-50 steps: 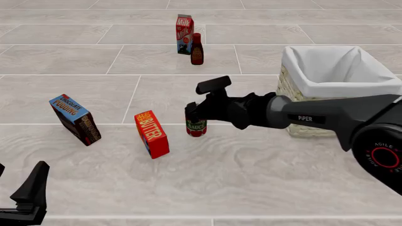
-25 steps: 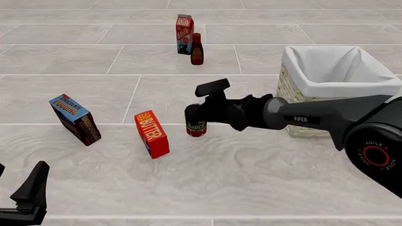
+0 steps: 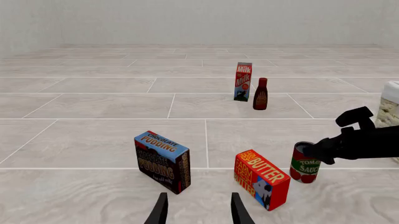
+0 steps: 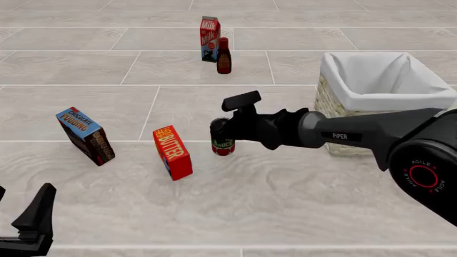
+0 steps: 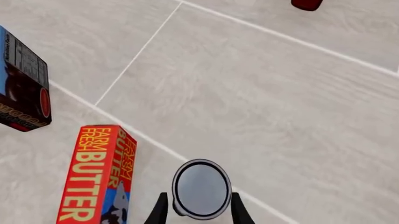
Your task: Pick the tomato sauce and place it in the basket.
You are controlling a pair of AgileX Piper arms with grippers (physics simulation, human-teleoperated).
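Left wrist view: the left hand (image 3: 199,210) hangs low over the counter (image 3: 93,102), its two fingers spread with nothing between them; past them stand the pudding box (image 3: 161,161) and the butter box (image 3: 261,179), with the can (image 3: 304,163) at the butter's 3 o'clock, upright, met at its top by the dark right arm (image 3: 361,140). The milk carton (image 3: 242,81) and bottle (image 3: 260,94) stand together far beyond, and a corner of the basket (image 3: 390,105) shows at the edge. Front view: the right hand (image 4: 222,127) reaches in from 3 o'clock and sits on the can (image 4: 222,145), which stands on the counter just beside the butter (image 4: 172,152), at its 3 o'clock; the basket (image 4: 386,101) lies well apart at the can's 2 o'clock, and the left hand (image 4: 32,225) rests spread at the near left corner. Right wrist view: the fingers (image 5: 239,212) flank the can's grey lid (image 5: 201,188) on both sides, closed about it; whether they press its wall cannot be told. The butter (image 5: 93,177) lies just beside.
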